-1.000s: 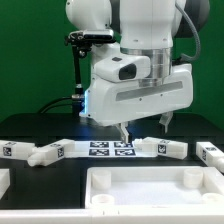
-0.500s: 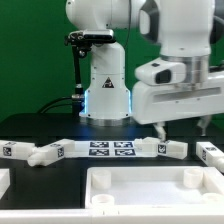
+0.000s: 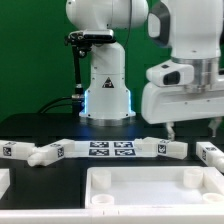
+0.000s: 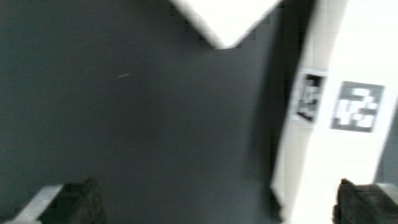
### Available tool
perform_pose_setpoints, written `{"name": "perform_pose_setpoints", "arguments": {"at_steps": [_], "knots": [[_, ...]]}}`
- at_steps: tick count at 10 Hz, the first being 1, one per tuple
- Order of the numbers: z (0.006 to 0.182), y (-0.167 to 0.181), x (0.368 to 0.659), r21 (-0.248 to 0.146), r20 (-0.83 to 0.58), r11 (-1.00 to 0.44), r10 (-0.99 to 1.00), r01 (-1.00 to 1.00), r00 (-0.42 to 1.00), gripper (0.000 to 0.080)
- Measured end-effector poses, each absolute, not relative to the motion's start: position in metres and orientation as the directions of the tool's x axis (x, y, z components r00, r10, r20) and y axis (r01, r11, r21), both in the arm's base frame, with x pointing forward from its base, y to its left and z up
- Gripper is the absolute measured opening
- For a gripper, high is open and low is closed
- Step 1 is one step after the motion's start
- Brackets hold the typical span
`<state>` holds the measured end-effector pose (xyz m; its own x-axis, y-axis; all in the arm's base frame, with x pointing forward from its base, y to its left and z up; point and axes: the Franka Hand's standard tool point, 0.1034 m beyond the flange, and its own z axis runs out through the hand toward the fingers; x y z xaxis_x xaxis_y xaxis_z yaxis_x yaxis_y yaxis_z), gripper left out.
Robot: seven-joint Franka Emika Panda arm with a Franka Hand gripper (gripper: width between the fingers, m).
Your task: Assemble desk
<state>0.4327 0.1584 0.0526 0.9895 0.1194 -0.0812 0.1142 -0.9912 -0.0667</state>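
The desk tabletop (image 3: pixel 150 181), white and rimmed, lies at the front of the black table. White tagged legs lie behind it: two at the exterior view's left (image 3: pixel 18 152) (image 3: pixel 52 153), one right of the marker board (image 3: pixel 160 148) and one at the far right (image 3: pixel 211 152). My gripper (image 3: pixel 192 129) hangs open and empty above the table between the two right legs. In the wrist view the gripper (image 4: pixel 217 203) shows dark fingertips (image 4: pixel 71 203) far apart with bare table between them. A tagged leg (image 4: pixel 350 105) runs beside one fingertip.
The marker board (image 3: pixel 110 150) lies flat in the middle, behind the tabletop. The white robot base (image 3: pixel 105 80) stands at the back with a black stand (image 3: pixel 78 60) beside it. Another white piece (image 3: pixel 3 181) shows at the front left edge. A white corner (image 4: pixel 228 20) enters the wrist view.
The arm has swung from above the marker board to the exterior view's right. The gripper stays open and empty. The parts on the table have not moved.
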Motion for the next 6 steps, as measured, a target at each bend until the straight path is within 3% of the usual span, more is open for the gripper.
{"name": "perform_pose_setpoints", "arguments": {"at_steps": [3, 6], "knots": [[0.018, 0.185, 0.42, -0.072, -0.068, -0.992, 0.106, 0.102, 0.992, 0.0649], [0.008, 0.197, 0.414, -0.072, -0.082, -0.993, 0.102, 0.096, 0.991, 0.0649]]}}
